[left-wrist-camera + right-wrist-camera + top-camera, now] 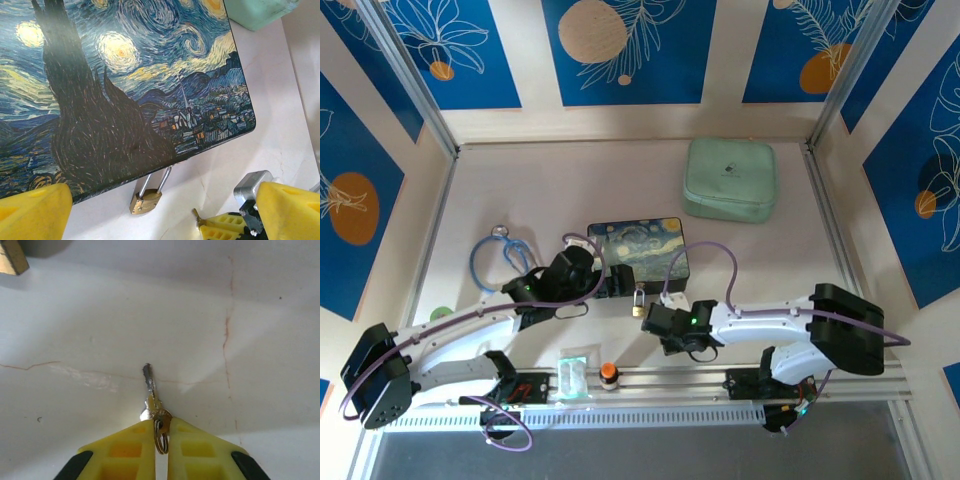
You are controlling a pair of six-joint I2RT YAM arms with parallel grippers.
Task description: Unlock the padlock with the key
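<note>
Tabletop scene from above: a pale table (pixel 520 190) carries a dark blue painted box (pixel 638 240) near its middle. The padlock (pixel 638 299), small and brass-coloured, hangs at the middle of the box's near edge, with its body resting on the table. The left gripper (pixel 610 285) sits just left of the padlock, close to the box's near left corner. The right gripper (pixel 650 320) sits just to the near right of the padlock, low over the table. A mint green case (pixel 730 178) lies beyond the box to the right. A blue looped cable (pixel 500 255) lies well off to the left. An orange-capped bottle (pixel 608 373) stands on the rail between the 2 arm bases.

Left wrist view: the box lid shows a swirling night-sky painting. The padlock's silver shackle (pixel 156 182) runs up under the lid's edge, and the brass body lies tilted on the table below it. The left gripper's 2 yellow fingers (pixel 30 215) stand spread wide at the bottom corners, with nothing between them. The right gripper's yellow tips show low and to the right of the padlock, apart from it.

Right wrist view: the right gripper's 2 yellow fingers are pressed together, pinching the key (pixel 149 387) by its head and ring. The silver blade points straight away from the fingers over the bare table. A corner of the padlock sits at the upper left, well apart from the key's tip.
</note>
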